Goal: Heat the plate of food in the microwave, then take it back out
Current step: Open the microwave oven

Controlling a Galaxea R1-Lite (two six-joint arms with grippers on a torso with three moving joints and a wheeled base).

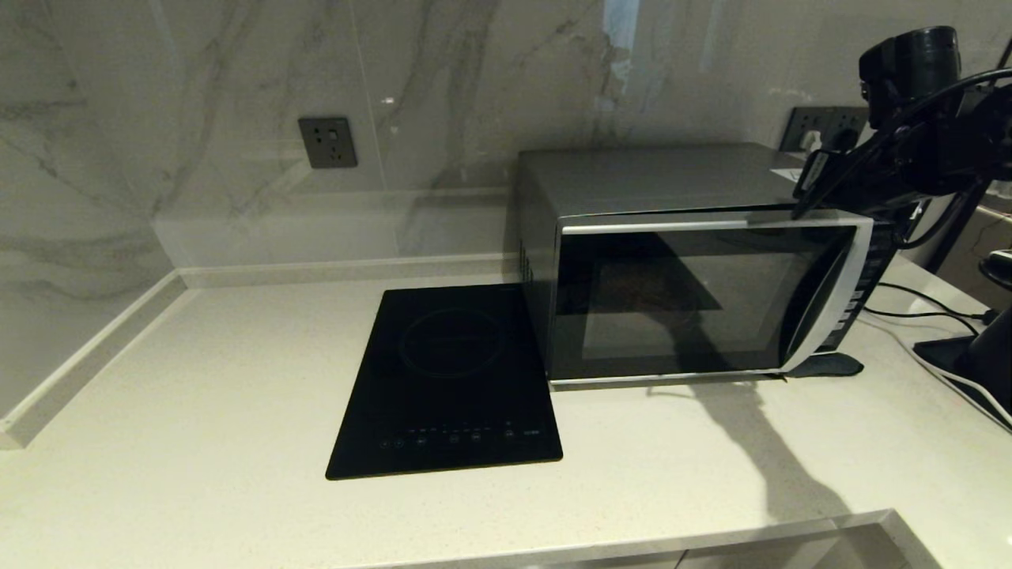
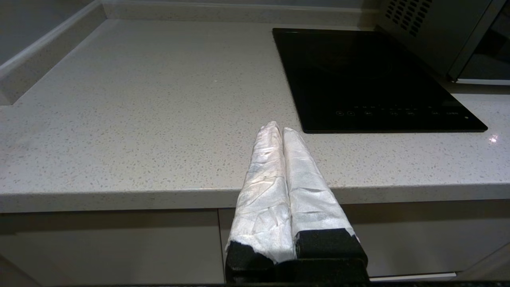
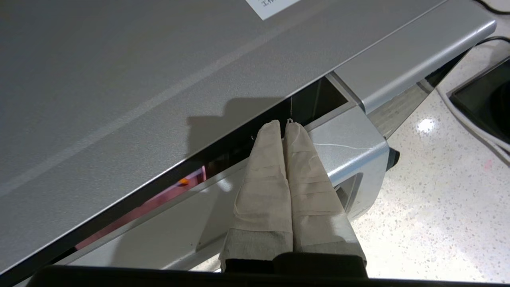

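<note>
Silver microwave [image 1: 696, 261] door ajar, right end effector [image 3: 283, 124] at gap

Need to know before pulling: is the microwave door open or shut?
Slightly ajar: a dark gap shows between the microwave body and door, right gripper at it.

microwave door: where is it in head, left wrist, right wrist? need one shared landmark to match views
Head view: microwave door, dark glass, right of centre, slightly ajar at its right edge.
Left wrist view: only a sliver of the door, top right corner, past the induction hob.
Right wrist view: the door's silver top edge runs across the middle, with the shut right gripper tucked into the gap behind it.
Shared landmark: the microwave grey casing, seen in all three.
</note>
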